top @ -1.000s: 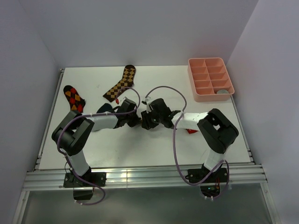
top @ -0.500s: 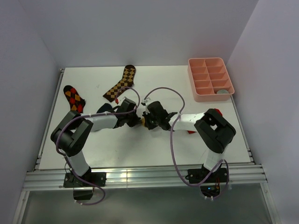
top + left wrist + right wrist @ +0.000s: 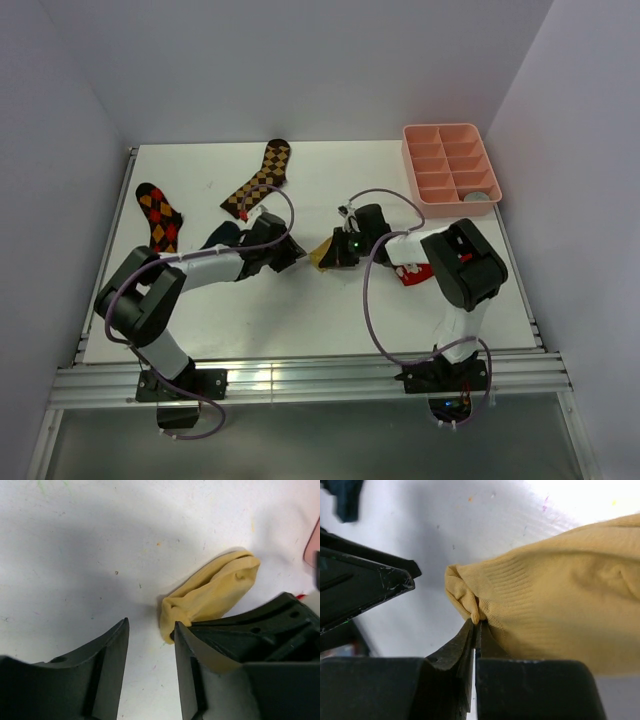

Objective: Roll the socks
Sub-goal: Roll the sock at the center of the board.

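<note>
Yellow sock [image 3: 322,254]: down on the desk [image 3: 300,315], mid-table, bunched into a short fat tube right between the two arms.
Right gripper [image 3: 475,626]: pressed tight together, and it's got a small fold at the sock's end pinched between the tips.
Left gripper [image 3: 150,625]: partly open with nothing in the gap, tips low over bare desk.
Long axis: from the pinched end the sock slants away from the left gripper, over toward the right arm's side.
Key relation: the sock's end sits just beside the left gripper's right-hand finger, outside the gap; can't tell if it's touching.
Nearer arm: both are at that same end, but only the right has hold.
Next move, my call: the left needs a sideways shift to get cloth inside its gap.
</note>
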Controlling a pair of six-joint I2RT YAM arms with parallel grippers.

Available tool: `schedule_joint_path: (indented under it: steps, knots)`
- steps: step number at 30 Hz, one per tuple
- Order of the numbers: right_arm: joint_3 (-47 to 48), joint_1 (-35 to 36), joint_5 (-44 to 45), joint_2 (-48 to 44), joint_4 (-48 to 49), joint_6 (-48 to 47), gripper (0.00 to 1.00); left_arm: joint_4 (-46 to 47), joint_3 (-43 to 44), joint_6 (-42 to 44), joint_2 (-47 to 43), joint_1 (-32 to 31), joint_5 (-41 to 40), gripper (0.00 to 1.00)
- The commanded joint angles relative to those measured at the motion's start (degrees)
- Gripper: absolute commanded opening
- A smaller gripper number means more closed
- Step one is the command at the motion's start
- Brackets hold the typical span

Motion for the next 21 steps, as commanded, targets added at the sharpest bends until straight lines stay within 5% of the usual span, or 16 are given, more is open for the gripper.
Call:
schedule_joint_path:
  steps: [1,5,11,21]
  knots:
    - [0.2,-2.0,-13.6,3.5,5.5,7.6,0.0,4.2,-1.5,-0.2,-2.2,-0.1,-0.5,0.47]
    - [-1.5,-4.8,-21.9,6.0,14.9,16.2,0.0,6.6,-2.4,-0.1,-2.1,-0.1,0.3,0.52]
    - [-2.5,-6.7,-22.2,8.8,19.0,22.8,0.0,7.6,-1.2,-0.3,0.4,-0.3,1.6,0.51]
    - [-1.7,-7.8,-18.4,10.3,12.0,21.1,0.01,7.6,0.5,-0.3,4.0,-1.5,2.9,0.43]
